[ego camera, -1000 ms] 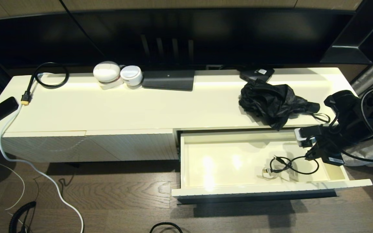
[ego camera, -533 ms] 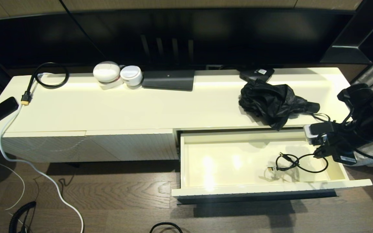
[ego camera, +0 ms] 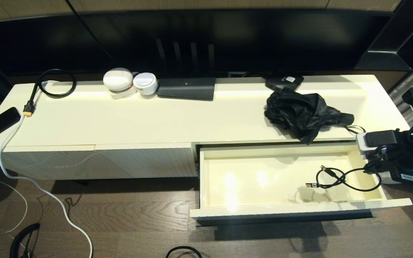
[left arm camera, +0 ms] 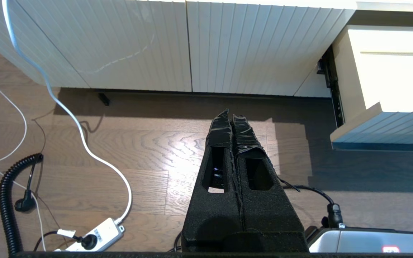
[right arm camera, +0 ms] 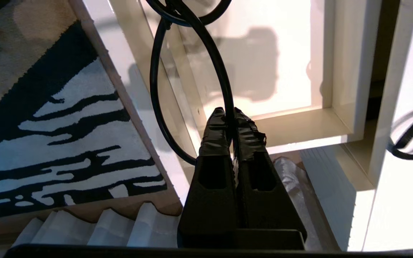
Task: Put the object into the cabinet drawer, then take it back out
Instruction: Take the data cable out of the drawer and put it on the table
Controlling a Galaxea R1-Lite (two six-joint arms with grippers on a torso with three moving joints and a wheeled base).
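Note:
The object is a thin black cable with a metal plug on its end. It hangs in loops over the right part of the open cabinet drawer, and its shadow falls on the cream floor below. My right gripper is at the drawer's right wall, shut on the cable. In the right wrist view the cable runs up from between the taped fingertips of the right gripper, above the drawer's corner. My left gripper is shut on nothing over the wooden floor, left of the drawer.
A crumpled black umbrella lies on the cabinet top just behind the drawer. Two white round devices and a dark flat box stand at the back. A patterned rug lies in front of the cabinet. A power strip and cords lie on the floor.
My right gripper has moved up. The cable came with it and now hangs higher.

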